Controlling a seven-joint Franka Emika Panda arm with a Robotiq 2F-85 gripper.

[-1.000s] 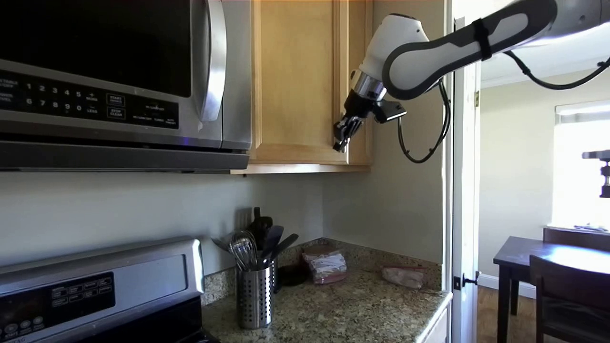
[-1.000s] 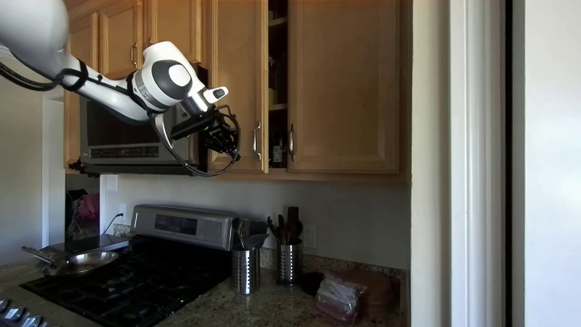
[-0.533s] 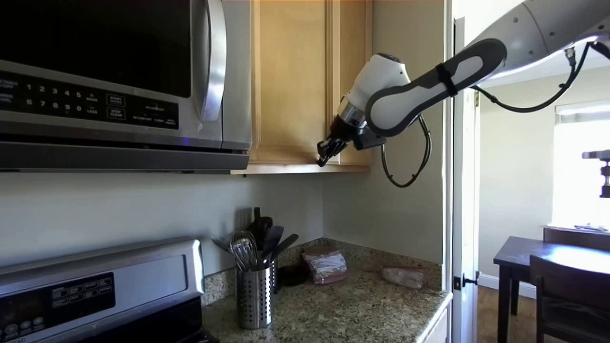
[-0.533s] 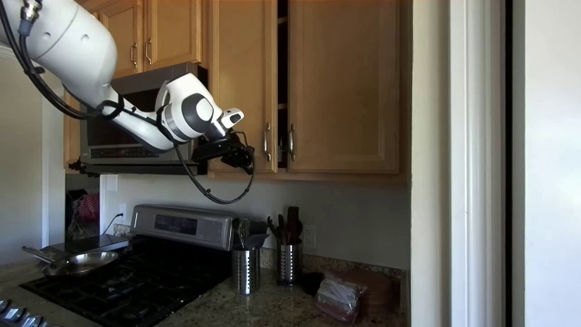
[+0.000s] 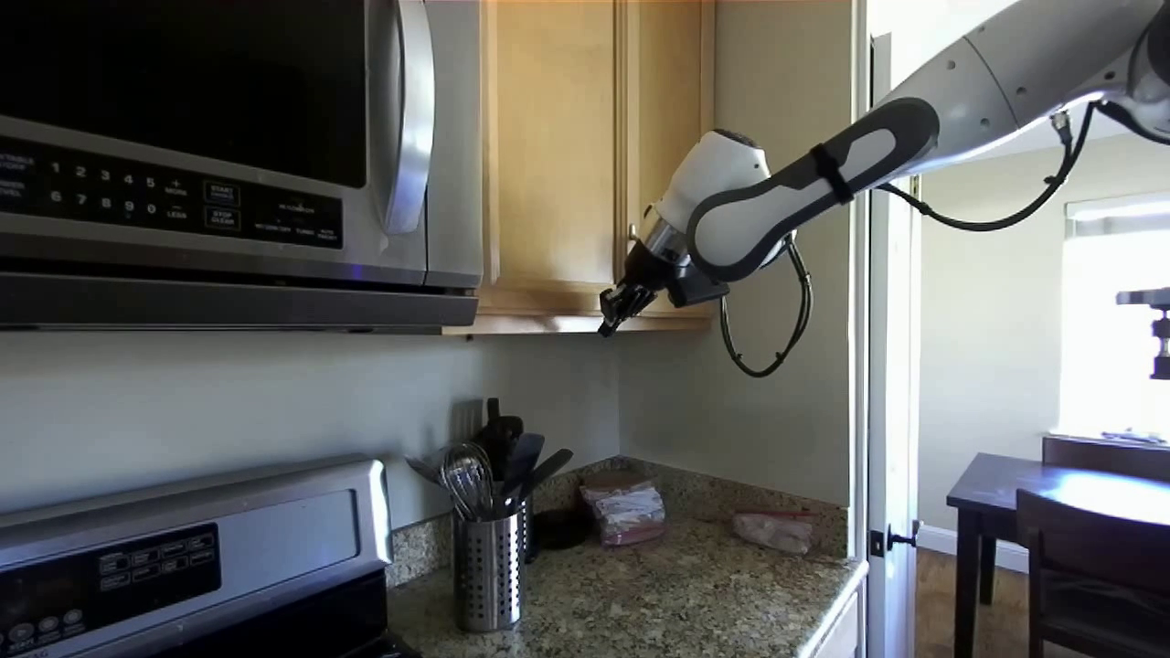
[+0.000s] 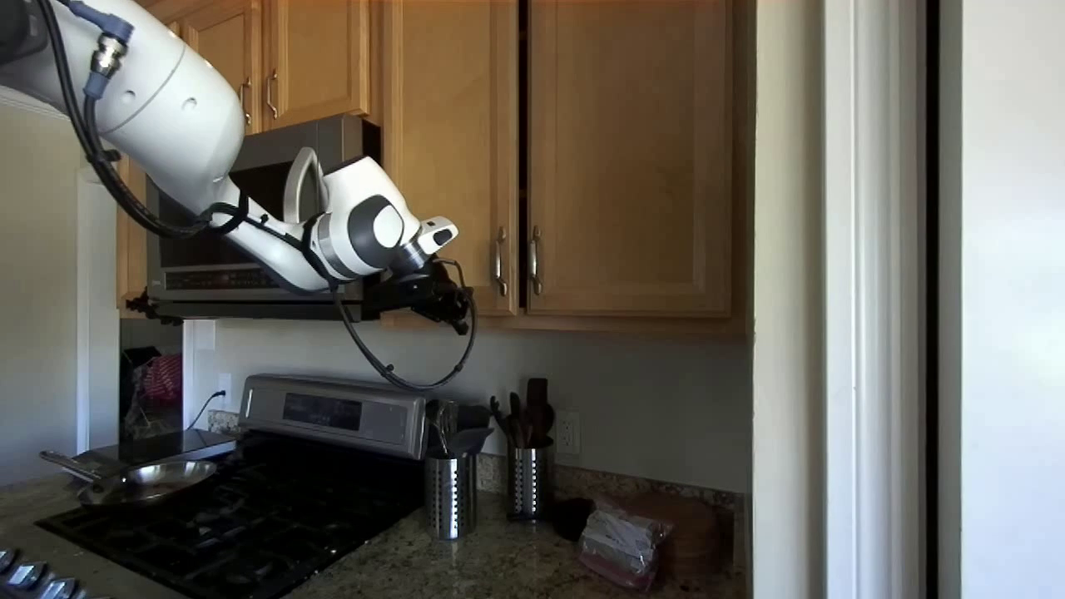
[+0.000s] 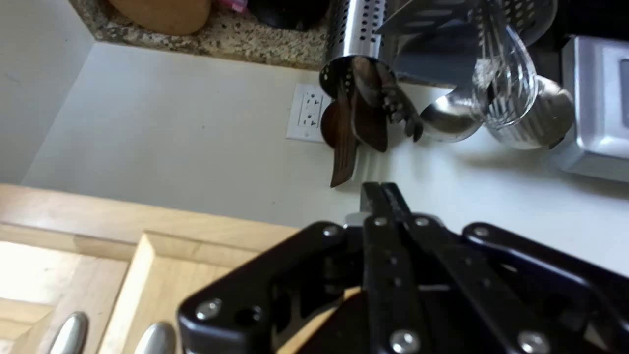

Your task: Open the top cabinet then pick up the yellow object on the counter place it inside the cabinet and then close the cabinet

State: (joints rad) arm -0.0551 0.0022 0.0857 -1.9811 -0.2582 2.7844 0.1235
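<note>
The top cabinet (image 5: 553, 155) shows in both exterior views. Its left door (image 6: 453, 108) stands almost flush with the right door (image 6: 628, 158), a thin dark gap between them. My gripper (image 7: 381, 187) is shut, its fingertips together and nothing between them. In an exterior view the gripper (image 5: 607, 327) hangs in front of the cabinet's lower edge; whether it touches the door I cannot tell. Two bar handles show low in the wrist view, one of them a handle (image 7: 69, 334) at the far left. The counter (image 5: 667, 594) lies below. The yellow object is hidden or out of view.
A microwave (image 5: 183, 82) sits left of the cabinet, above the stove (image 6: 250, 507). Utensil canisters (image 5: 490, 576) stand on the counter. Behind them lie a plastic bag (image 5: 626, 512) and, near the right wall, another bag (image 5: 775, 530). A pan (image 6: 150, 482) rests by the stove.
The left door has swung inward and its gap has narrowed to a sliver. My arm has come down and across with it, dropping to the cabinet's bottom edge. The gripper has stayed shut.
</note>
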